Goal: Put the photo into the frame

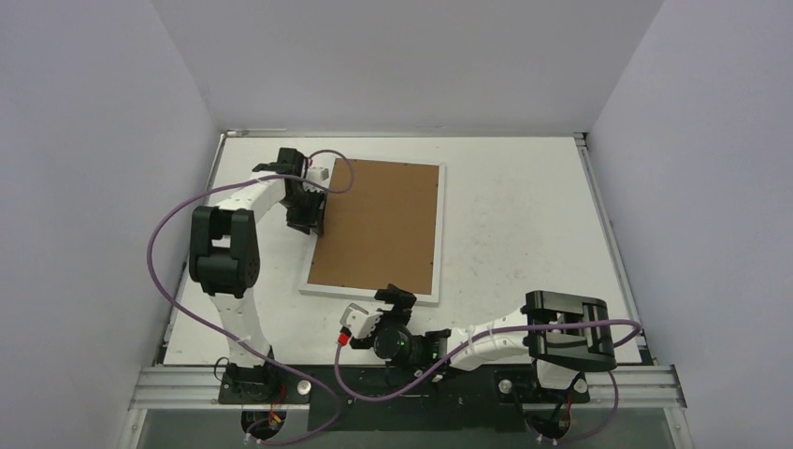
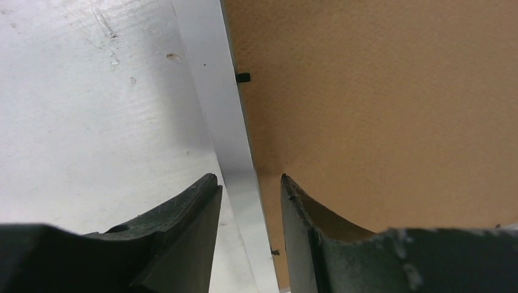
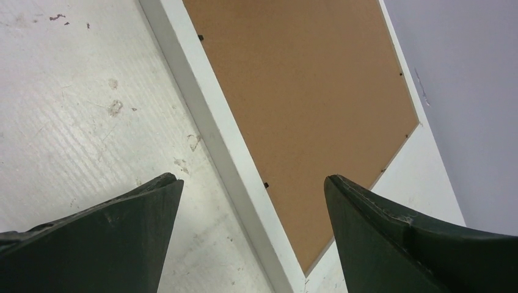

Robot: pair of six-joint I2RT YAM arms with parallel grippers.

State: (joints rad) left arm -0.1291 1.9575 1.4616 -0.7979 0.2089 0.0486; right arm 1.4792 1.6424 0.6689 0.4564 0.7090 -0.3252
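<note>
On the white table (image 1: 524, 215): one frame (image 1: 440, 234), lying flat left of centre with its back side up. One brown backing board (image 1: 379, 224) sits inside the frame's narrow white border and fills it. Small black tabs (image 2: 242, 77) show along the board's edge; only two are visible in the left wrist view and a few more in the right wrist view.

Two arms, two grippers. The left gripper (image 1: 311, 217) is at the frame's left side. Its jaws are parted by a narrow gap and straddle the white border (image 2: 214, 79), one finger over the table (image 2: 91, 110) and the other over the board (image 2: 379, 110). It grasps nothing; can't tell if the tips touch.

The right gripper (image 1: 396, 299) is at the frame's near edge, close to the near right corner. It is released, spread wide and empty, with the border (image 3: 201, 104) and board (image 3: 305, 91) seen between the jaws.

Purple cables (image 1: 168, 234) loop off both arms. Plain pale walls (image 1: 93, 140) enclose the table on three sides.
</note>
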